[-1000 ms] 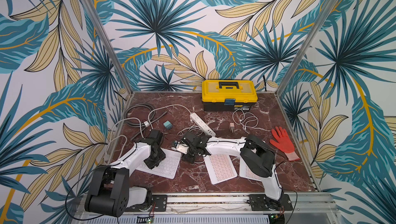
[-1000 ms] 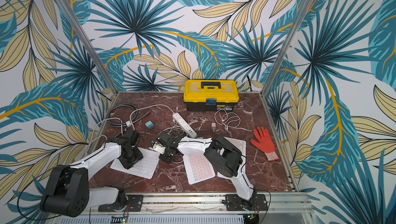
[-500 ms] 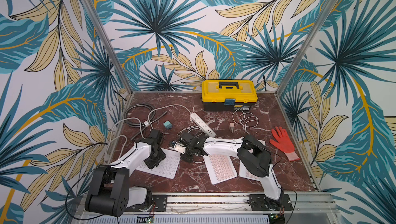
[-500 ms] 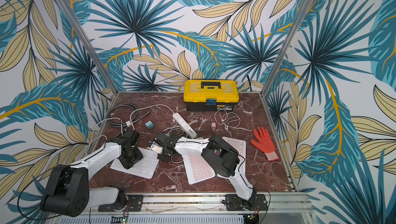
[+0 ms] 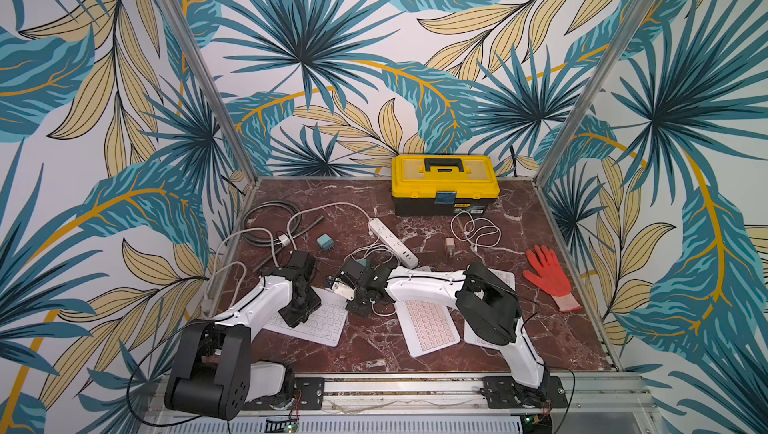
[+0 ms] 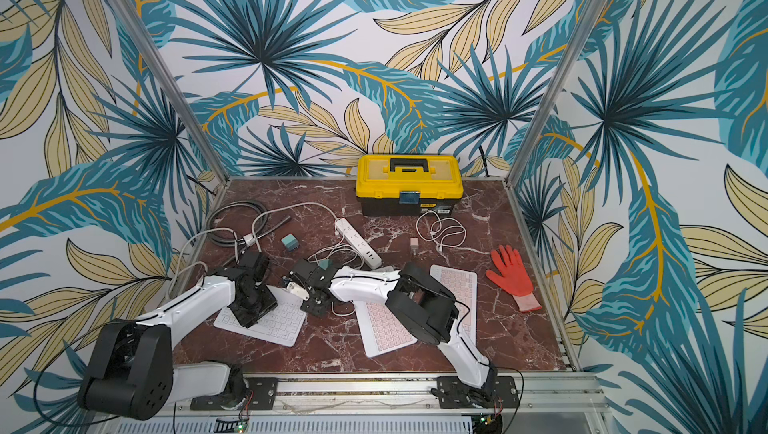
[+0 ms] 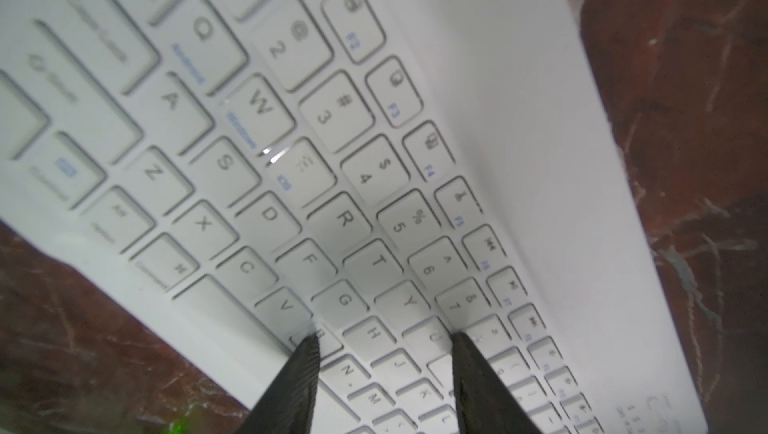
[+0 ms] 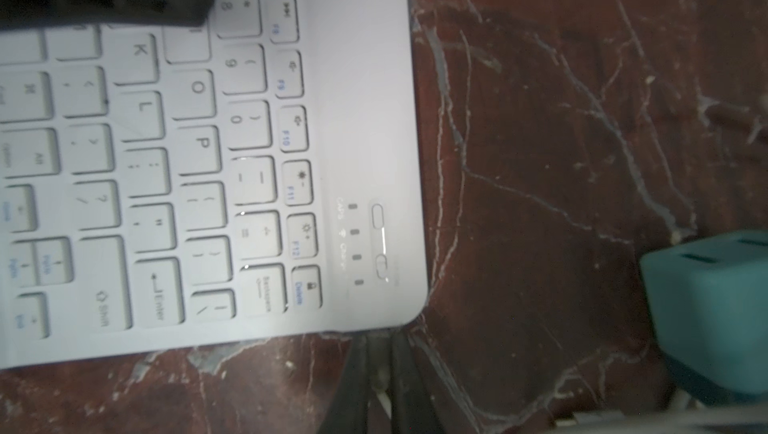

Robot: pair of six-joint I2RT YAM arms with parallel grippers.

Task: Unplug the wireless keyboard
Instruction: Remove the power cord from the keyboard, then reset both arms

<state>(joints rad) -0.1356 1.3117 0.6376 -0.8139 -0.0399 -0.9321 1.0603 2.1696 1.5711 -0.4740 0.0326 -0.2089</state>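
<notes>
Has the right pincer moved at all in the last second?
Yes. In both top views the right pincer has slid slightly left, away from the middle pink keyboard and toward the white keyboard's corner, and its jaws have closed.

- The toolbox is sitting at the back of the table.
- The power strip is lying in front of it, mid-table.
- Along the front, the left keyboard, middle keyboard and right keyboard are lying side by side.
- The charging cable is lying between the left and middle ones.
- The glove is lying right of the right keyboard.
</notes>
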